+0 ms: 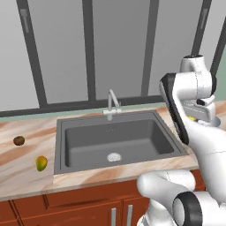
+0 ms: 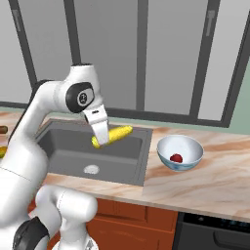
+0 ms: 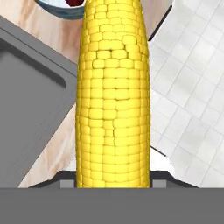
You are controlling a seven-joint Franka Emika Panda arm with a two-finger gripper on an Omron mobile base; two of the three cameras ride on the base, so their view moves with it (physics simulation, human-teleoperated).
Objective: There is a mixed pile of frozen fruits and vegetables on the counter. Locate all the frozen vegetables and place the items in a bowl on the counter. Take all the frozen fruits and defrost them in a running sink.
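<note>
While above the sink [image 2: 73, 146], the tool [image 2: 101, 139] clamps the corn cob [image 2: 116, 135].

Behind worktop: tall grey window panes [image 1: 66, 48] in dark frames [image 2: 141, 53]. Dark appliance front [image 2: 215, 233] at lower right; white tiled floor [image 3: 192, 109].

The left base view looks from behind the arm on its left side, forward and down, over the sink [image 1: 115, 141] and the counter [image 1: 26, 163] left of it, up to the far windows. The right base view looks from behind on the right side and takes the same sink [image 2: 93, 149], more from the side, and also the counter on the right with the bowl [image 2: 179, 152]. The hand view is very near: it looks along the corn cob [image 3: 113, 100], with a sink corner [image 3: 30, 92] and floor tiles [image 3: 192, 100] beyond.
</note>
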